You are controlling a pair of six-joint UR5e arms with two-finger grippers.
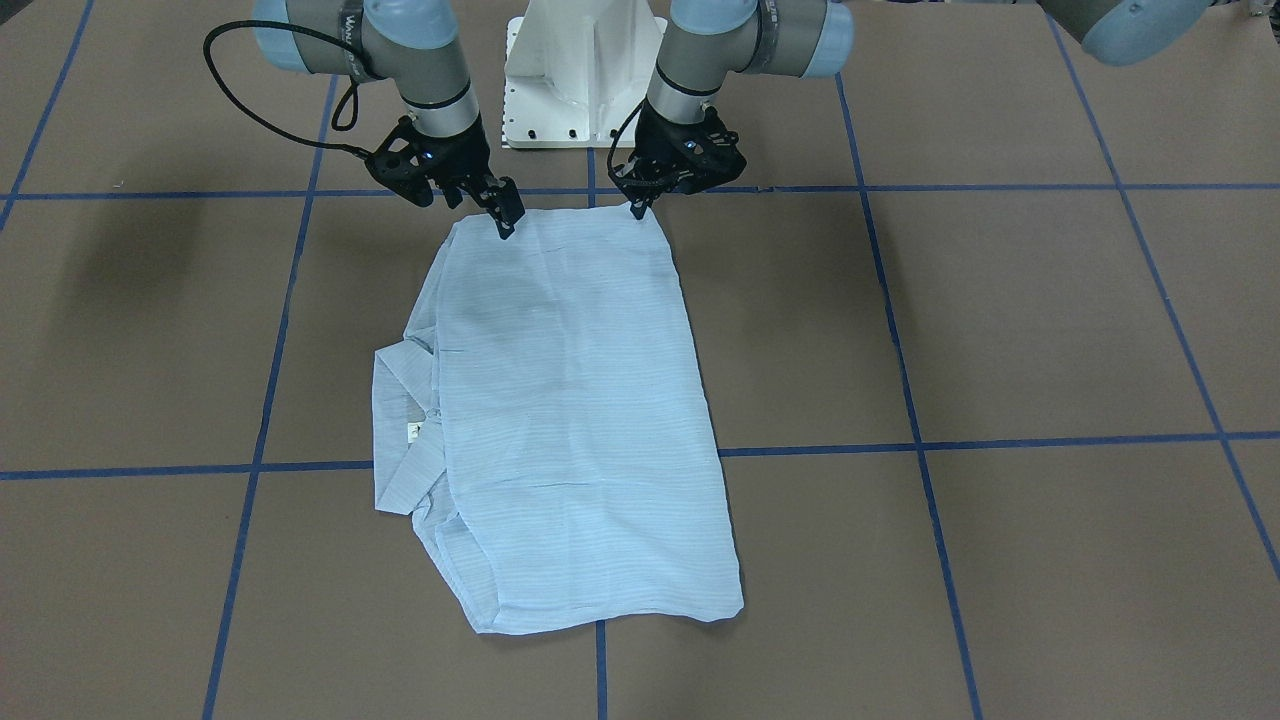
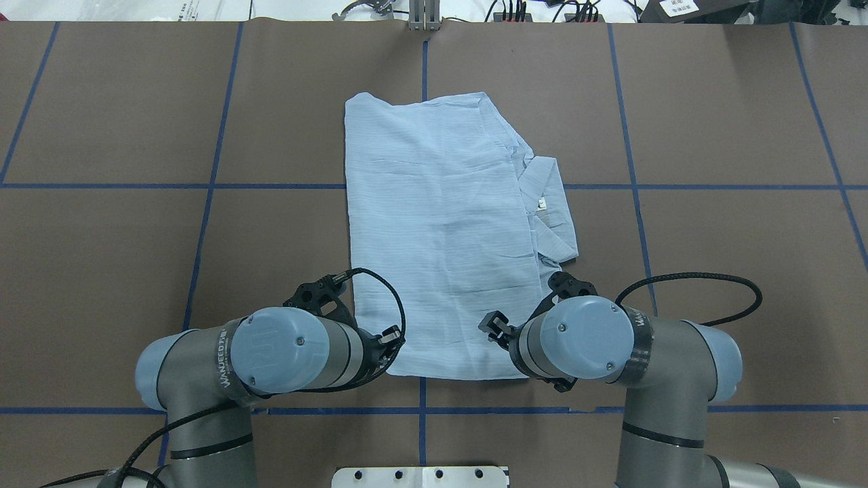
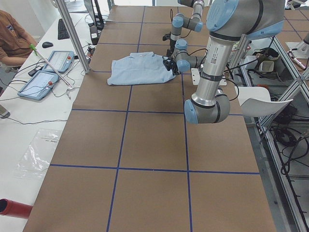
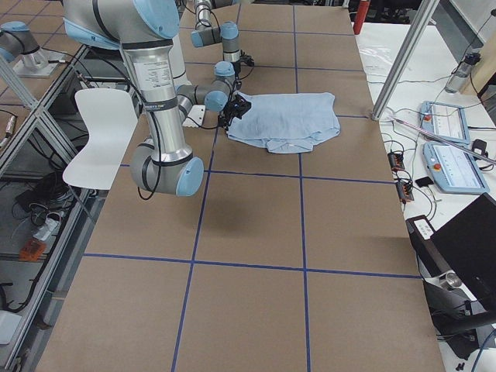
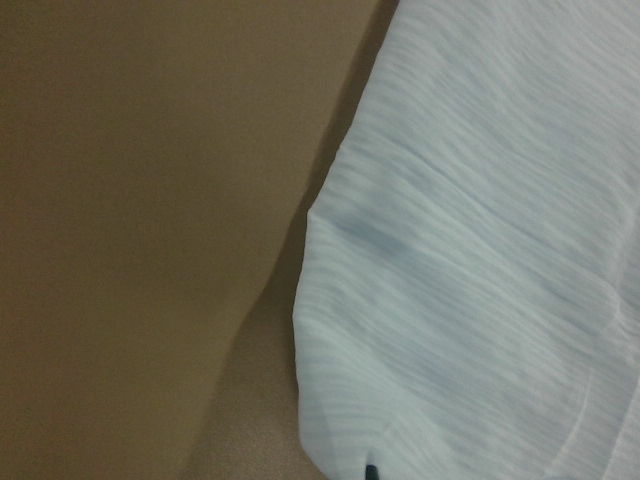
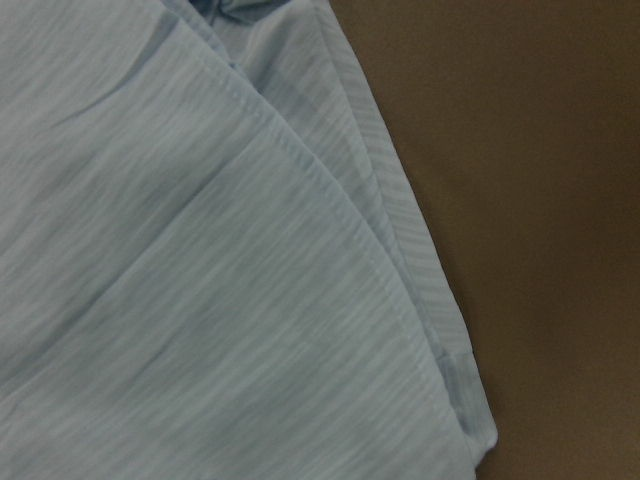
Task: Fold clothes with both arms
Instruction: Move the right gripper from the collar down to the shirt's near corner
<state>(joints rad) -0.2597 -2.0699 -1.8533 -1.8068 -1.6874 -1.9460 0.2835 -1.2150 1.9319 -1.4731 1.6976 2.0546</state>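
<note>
Right now you see L gripper (image 1: 638, 208) pinched shut & R gripper (image 1: 505, 218) still open on the shirt (image 2: 434, 224) — its 6 o'clock hem in overhead view, collar (image 2: 550, 203) at 3.

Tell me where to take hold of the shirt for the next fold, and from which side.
Pinch the shirt at the two corners of its short edge nearest the base, from above, one claw each; the left claw and right claw hang right there. It lies flat as a long rectangle, so lifting that edge should probably carry it over evenly.
</note>
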